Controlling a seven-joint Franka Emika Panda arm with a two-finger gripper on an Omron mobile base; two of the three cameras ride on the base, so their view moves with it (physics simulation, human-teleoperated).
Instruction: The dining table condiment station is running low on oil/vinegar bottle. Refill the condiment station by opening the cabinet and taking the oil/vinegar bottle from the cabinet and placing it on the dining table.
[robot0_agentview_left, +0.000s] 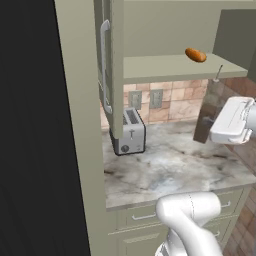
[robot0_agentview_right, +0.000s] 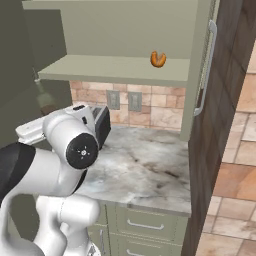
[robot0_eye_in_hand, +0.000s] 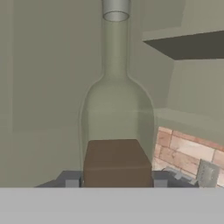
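Brown and clear, the oil/vinegar bottle (robot0_eye_in_hand: 117, 131) stands between the claw (robot0_eye_in_hand: 116, 180) fingers, which are closed on its base, at the cabinet's (robot0_agentview_left: 170, 35) four o'clock, above the marble surface (robot0_agentview_left: 175, 167).

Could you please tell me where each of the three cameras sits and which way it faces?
Left base view: behind-left of the arm, facing the counter, toaster and open cabinet; white arm lower right.
Right base view: behind-right, same counter and cabinet; arm lower left.
Hand view: on the hand, looking along the gripper at the bottle between its fingertips.
Both base views share the orange item on the shelf.
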